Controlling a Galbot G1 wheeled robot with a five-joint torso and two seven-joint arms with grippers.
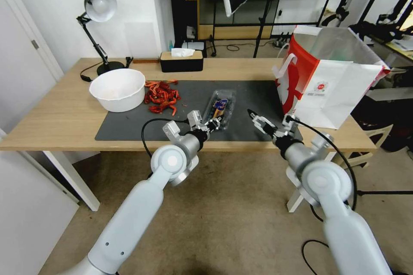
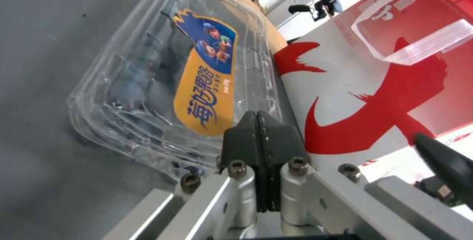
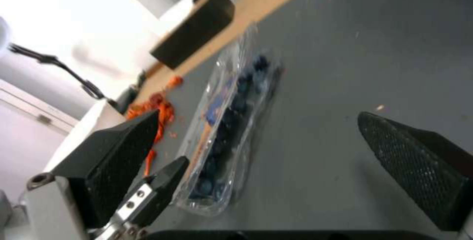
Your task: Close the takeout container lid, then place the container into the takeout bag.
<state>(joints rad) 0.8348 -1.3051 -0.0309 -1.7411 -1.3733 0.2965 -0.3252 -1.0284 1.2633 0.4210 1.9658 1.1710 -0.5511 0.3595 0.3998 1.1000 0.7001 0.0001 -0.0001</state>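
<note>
The takeout container (image 1: 220, 108) lies mid-mat, takeout bag (image 1: 327, 81) at its three o'clock; left gripper (image 1: 214, 123), fingers together holding nothing, touches its near end, so pressing may skid the seemingly shut lid (image 2: 204, 81) toward the wide-open, empty right gripper (image 1: 254, 117).

This looks like a robotics lab or test room staged as a dining spot. A plain wooden table (image 1: 60, 116) stands on a bare floor against a white wall, carrying a dark mat (image 1: 129, 124), a desk lamp (image 1: 98, 6) and a tissue box (image 1: 181, 61). Behind it, black metal stands and frames (image 1: 266, 8) rise with cables trailing on the floor (image 1: 232, 46), and more rigging with black equipment crowds the right side (image 1: 387, 21).
</note>
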